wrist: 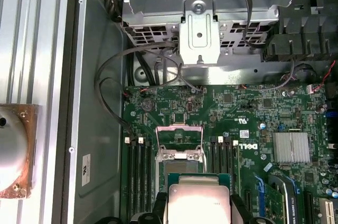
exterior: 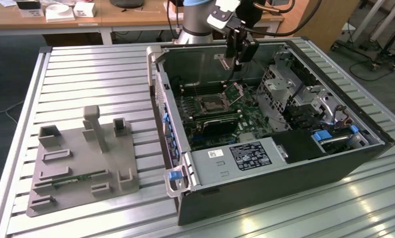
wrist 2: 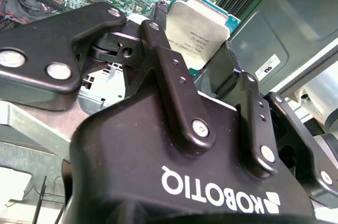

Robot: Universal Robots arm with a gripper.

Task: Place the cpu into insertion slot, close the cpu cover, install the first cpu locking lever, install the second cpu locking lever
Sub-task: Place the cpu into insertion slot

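Observation:
My gripper hangs over the open computer case, shut on the cpu. In both wrist views the cpu is a silvery square chip with a green edge, pinched between two black fingers. The insertion slot lies on the green board below the chip, well apart from it. The cpu cover stands raised at the slot's far side, a thin metal frame with a square window.
Memory slots flank the socket. A metal drive cage fills the case on the exterior view's right. A grey parts fixture sits on the slatted table on the exterior view's left.

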